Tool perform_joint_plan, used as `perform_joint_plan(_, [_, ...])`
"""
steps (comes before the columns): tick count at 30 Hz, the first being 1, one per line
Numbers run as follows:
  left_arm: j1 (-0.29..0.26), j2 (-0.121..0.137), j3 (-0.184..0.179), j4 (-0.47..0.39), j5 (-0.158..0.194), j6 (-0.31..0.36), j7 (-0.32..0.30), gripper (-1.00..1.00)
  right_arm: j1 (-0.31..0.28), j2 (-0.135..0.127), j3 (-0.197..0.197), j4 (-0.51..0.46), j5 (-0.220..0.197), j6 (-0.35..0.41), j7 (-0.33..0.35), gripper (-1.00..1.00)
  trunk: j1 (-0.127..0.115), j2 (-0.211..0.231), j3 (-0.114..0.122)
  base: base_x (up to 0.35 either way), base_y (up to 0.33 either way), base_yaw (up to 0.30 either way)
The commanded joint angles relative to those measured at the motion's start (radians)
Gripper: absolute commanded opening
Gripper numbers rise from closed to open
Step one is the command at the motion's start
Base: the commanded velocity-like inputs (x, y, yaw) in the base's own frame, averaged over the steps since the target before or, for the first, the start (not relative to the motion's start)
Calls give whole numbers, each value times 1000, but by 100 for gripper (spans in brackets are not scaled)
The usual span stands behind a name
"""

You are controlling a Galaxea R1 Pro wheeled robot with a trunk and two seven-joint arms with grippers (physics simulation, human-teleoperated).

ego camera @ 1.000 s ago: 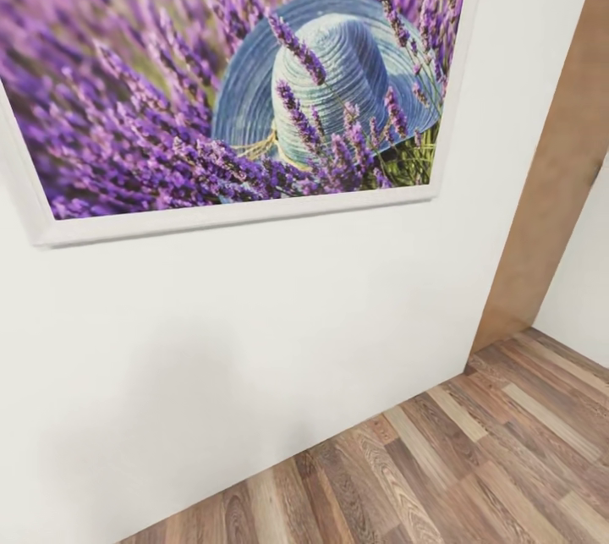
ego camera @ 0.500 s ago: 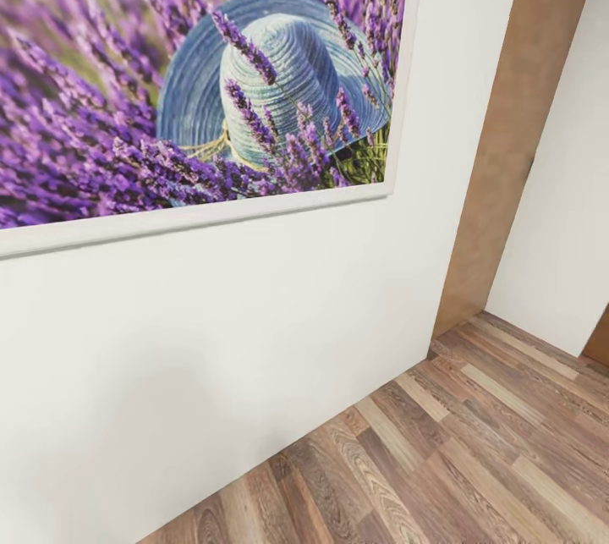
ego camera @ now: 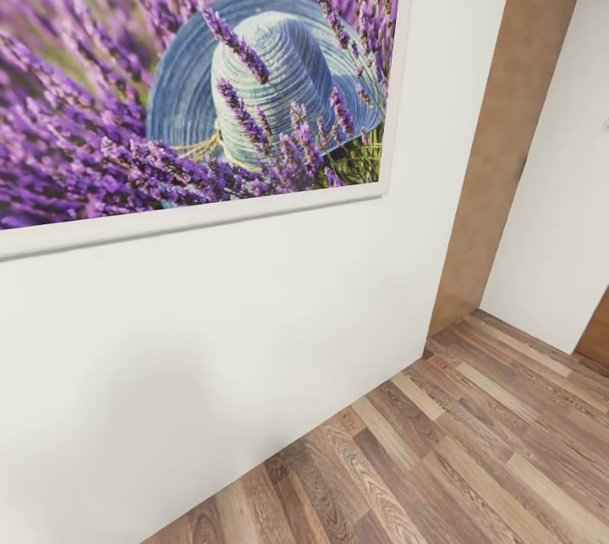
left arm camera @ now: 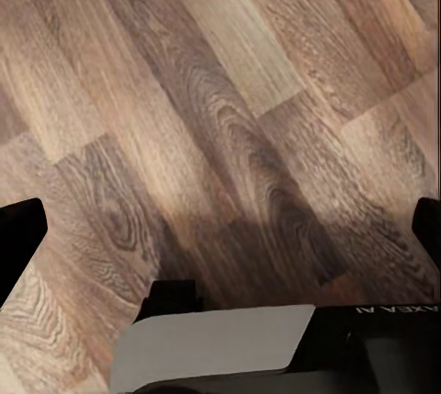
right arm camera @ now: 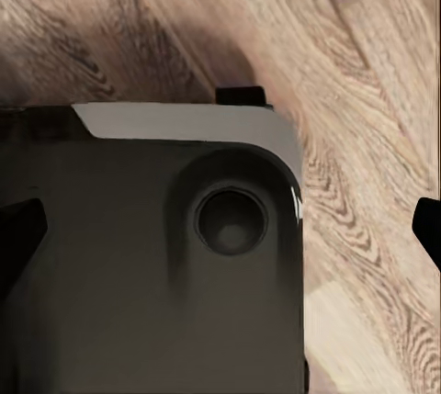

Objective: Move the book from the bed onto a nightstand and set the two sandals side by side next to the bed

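since half a second ago my head view has slid a little, so the framed lavender print [ego camera: 194, 79], glossy purple spikes around a ribbed blue straw hat, sits slightly further left on the flat white wall [ego camera: 254, 341], and more of the tan door panel [ego camera: 507, 146] shows. below runs the brown wood-plank floor [ego camera: 474, 442], streaky and knotted. my left hand [left arm camera: 220, 229] and right hand [right arm camera: 220, 233] hang spread wide and empty over those planks, dark fingertips at the edges, above my grey base [right arm camera: 138, 256].
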Motion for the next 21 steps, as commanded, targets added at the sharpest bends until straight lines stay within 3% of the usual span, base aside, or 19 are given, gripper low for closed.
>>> perform_joint_plan(1, [0, -2, 0, -6, -1, -2, 0, 100, 0, 0, -8, -15, -1, -2, 1, 100, 0, 0, -1, 20, 0, -1])
perform_joint_plan(6, [-1, -5, -3, -24, -19, -6, 1, 100, 0, 1, -60, -112, -1, -3, 3, 100, 0, 0, -1, 7, 0, 0])
perform_joint_plan(10, [-1, -2, -4, -23, -34, -10, 0, 100, 0, 2, -136, -132, -1, -3, 5, 100, 0, 0, -1, 139, 0, 0])
perform_joint_plan(21, [-1, 0, -4, -18, -37, -11, -2, 100, 0, 3, -178, -134, 0, -3, 3, 100, 0, 0, -1, 306, 0, 0])
